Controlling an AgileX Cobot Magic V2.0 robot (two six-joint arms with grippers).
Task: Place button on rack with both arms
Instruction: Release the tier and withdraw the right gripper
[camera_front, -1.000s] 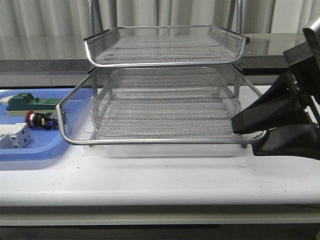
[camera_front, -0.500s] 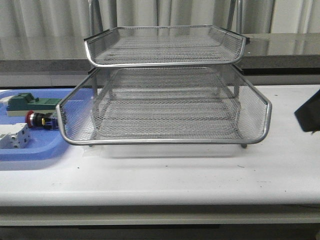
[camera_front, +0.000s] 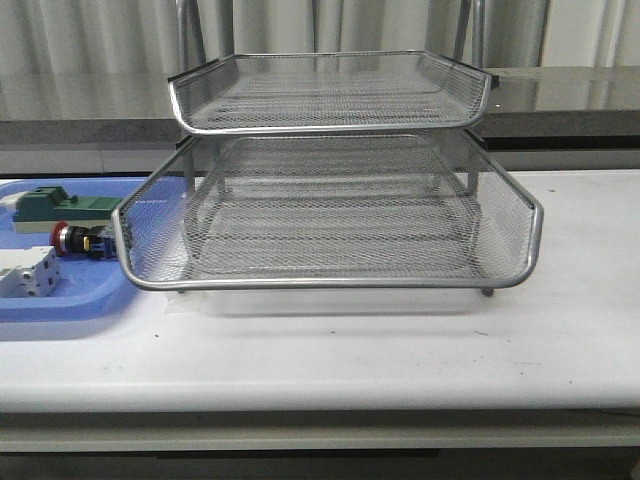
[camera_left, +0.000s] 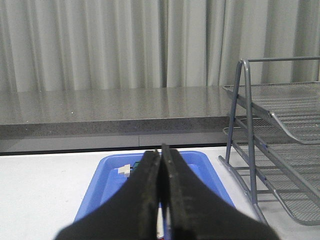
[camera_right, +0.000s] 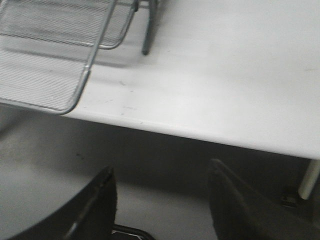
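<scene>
The button (camera_front: 68, 239), with its red cap, lies in the blue tray (camera_front: 60, 305) at the table's left, just beside the rack's lower left corner. The silver mesh rack (camera_front: 330, 282) stands mid-table, its lower tray drawn forward. Neither arm appears in the front view. In the left wrist view my left gripper (camera_left: 161, 151) is shut with nothing held, pointing level toward the blue tray (camera_left: 200, 165), the rack's legs (camera_left: 250, 150) beside it. My right gripper (camera_right: 161, 172) is open and empty, off the table's front edge over the floor, away from the rack's corner (camera_right: 85, 80).
A green block (camera_front: 48, 205) and a white terminal block (camera_front: 28, 272) share the blue tray with the button. A dark counter (camera_front: 560, 100) and curtains run behind the white table (camera_front: 400, 350). The table's leg (camera_right: 309, 181) shows in the right wrist view.
The right arm, which was at the lower tray's front right corner a second ago, has pulled away to the right and left the front view. Rack and button have not moved.
</scene>
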